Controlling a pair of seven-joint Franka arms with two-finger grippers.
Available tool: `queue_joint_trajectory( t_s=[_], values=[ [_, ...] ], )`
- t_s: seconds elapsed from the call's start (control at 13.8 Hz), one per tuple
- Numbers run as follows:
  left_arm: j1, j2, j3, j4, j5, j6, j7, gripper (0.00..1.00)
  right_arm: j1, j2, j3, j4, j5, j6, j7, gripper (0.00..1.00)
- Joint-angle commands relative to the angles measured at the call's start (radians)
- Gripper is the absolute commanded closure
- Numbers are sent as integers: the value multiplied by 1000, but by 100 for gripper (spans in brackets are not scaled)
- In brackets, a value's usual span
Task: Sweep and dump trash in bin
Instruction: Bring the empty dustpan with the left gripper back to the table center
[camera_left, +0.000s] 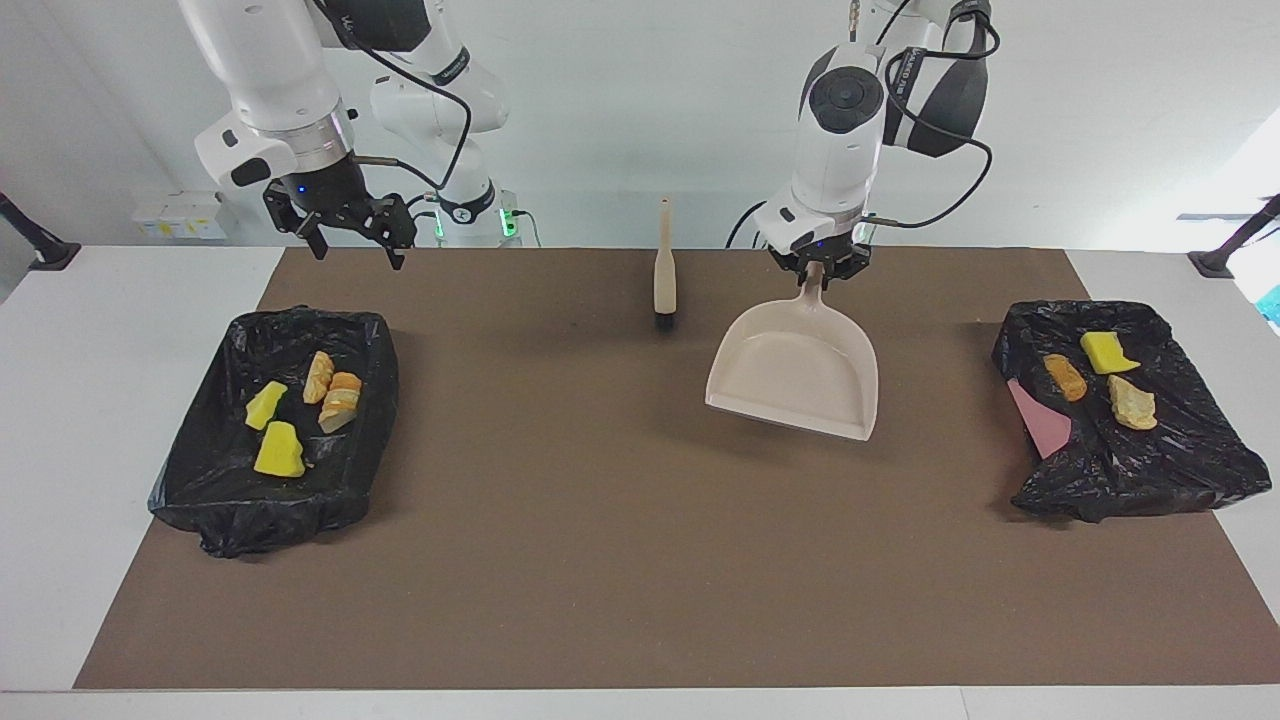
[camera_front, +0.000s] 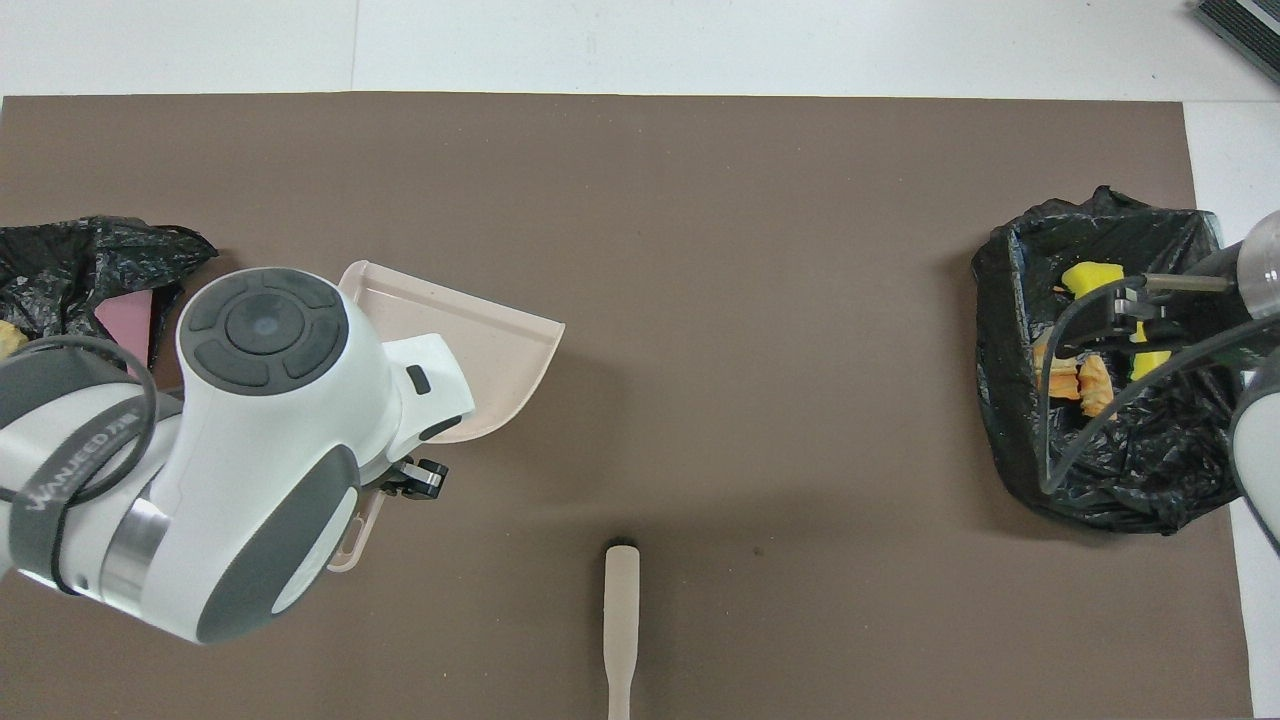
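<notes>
Over desk (camera_left: 640, 560) middle: left gripper (camera_left: 818, 268), jaws clamped on dustpan (camera_left: 795, 375) handle. Right gripper (camera_left: 352, 240) hangs near lined bin (camera_left: 200, 490), jaws apparently apart. Trash (camera_left: 280, 450) lies inside both bins.

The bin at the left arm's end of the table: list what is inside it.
Inside the black-lined bin lie three scraps: a yellow sponge chunk, an orange-brown lump and a tan lump. A pink wall shows where the liner has slipped. Anything beneath the liner's folds is hidden.
</notes>
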Motion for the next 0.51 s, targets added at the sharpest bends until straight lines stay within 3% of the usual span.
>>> queue_joint_trajectory(
  t_s=[0.0,0.43],
  values=[
    [-55,42,9,9,-49,80,-90,100,-16,-23,6,-23,20,-10,-38,0],
    [-102,186,-26,29,-111,294,-250,100,-23,-23,6,-23,20,-10,-39,0]
  ],
)
